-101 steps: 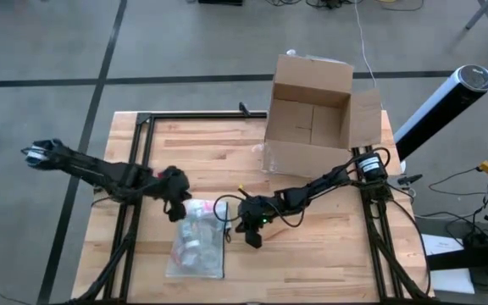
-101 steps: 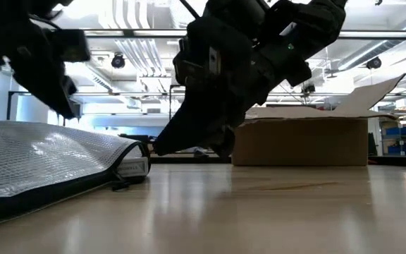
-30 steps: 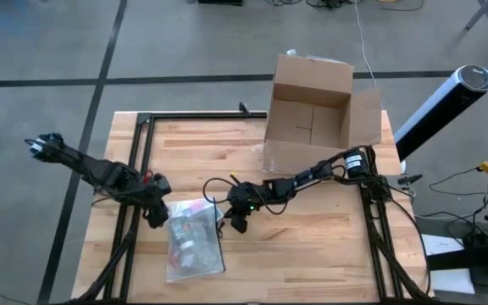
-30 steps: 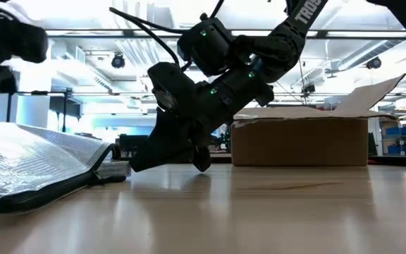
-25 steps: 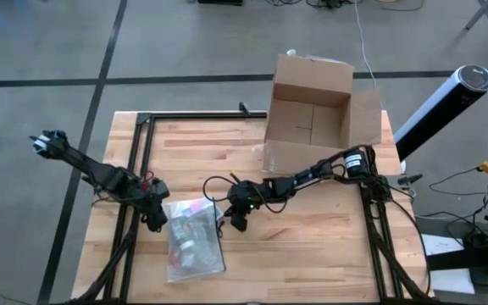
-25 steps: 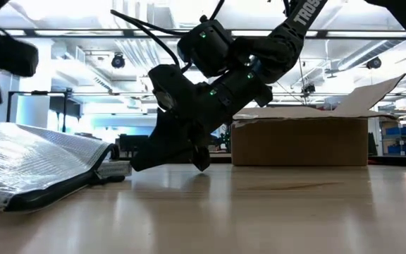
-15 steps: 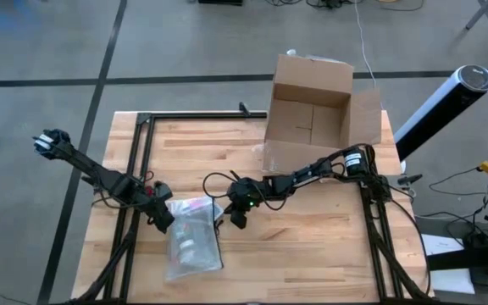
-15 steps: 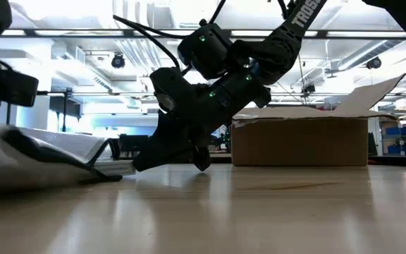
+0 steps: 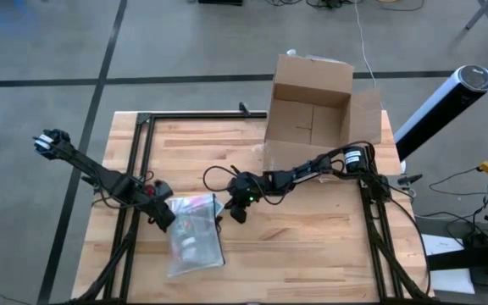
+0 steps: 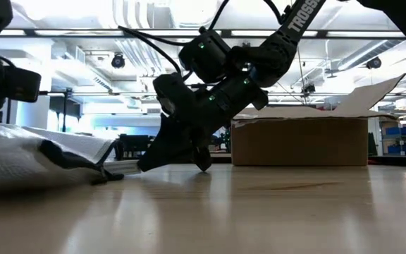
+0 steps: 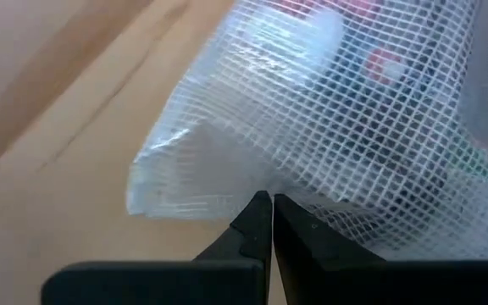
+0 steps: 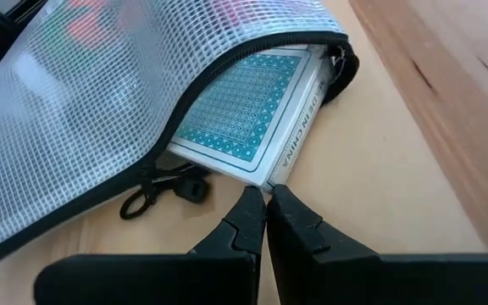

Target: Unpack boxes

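Empty at the mesh pouch (image 9: 195, 234) corner, the left claw (image 9: 166, 222) should stay shut while the right claw (image 12: 265, 196), closed and empty, nudges out the card pack (image 12: 248, 119). Meanwhile the open cardboard box (image 9: 310, 119) sits at the tabletop's (image 9: 312, 254) far right corner.

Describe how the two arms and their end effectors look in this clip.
Both arms are dark and slim, with black cables looped along them. The right arm carries white lettering in the low view and small green lights near its end effector. The left end effector has red near its wrist. Each end effector ends in two dark, tapered fingers.
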